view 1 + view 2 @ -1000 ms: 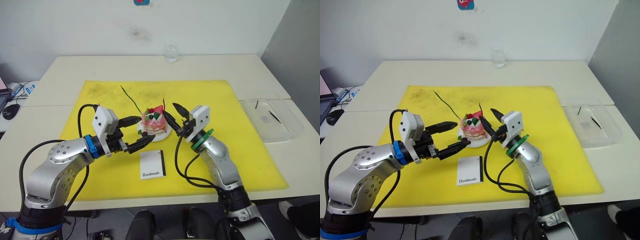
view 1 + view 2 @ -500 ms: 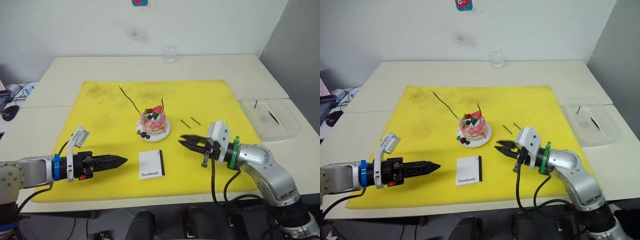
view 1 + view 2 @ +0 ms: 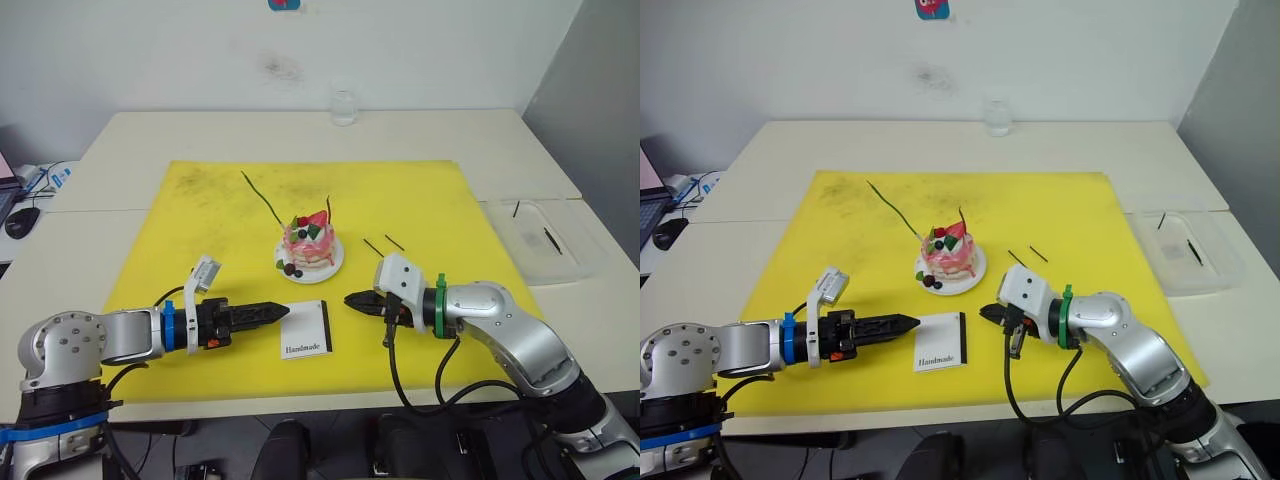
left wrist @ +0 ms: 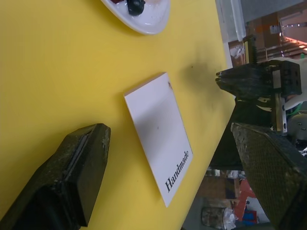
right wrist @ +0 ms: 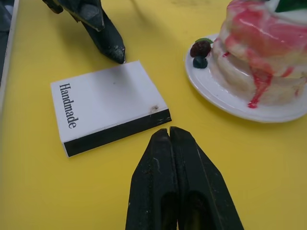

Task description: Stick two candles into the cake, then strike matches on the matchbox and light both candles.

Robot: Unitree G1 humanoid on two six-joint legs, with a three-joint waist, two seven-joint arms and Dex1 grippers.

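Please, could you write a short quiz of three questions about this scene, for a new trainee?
1. True or false: the right gripper is shut and holds nothing.
2. What lies between the left gripper and the right one? A) the matchbox B) a spoon C) a knife
3. Fill in: two matches lie on the yellow mat, on the robot's ____ side of the cake.

Key: 1 true; 2 A; 3 right.

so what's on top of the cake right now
On the cake: a strawberry slice, dark berries, a green bit, and both candles stuck in, the dark red candle upright, the green candle leaning away. How deep they sit is hidden.
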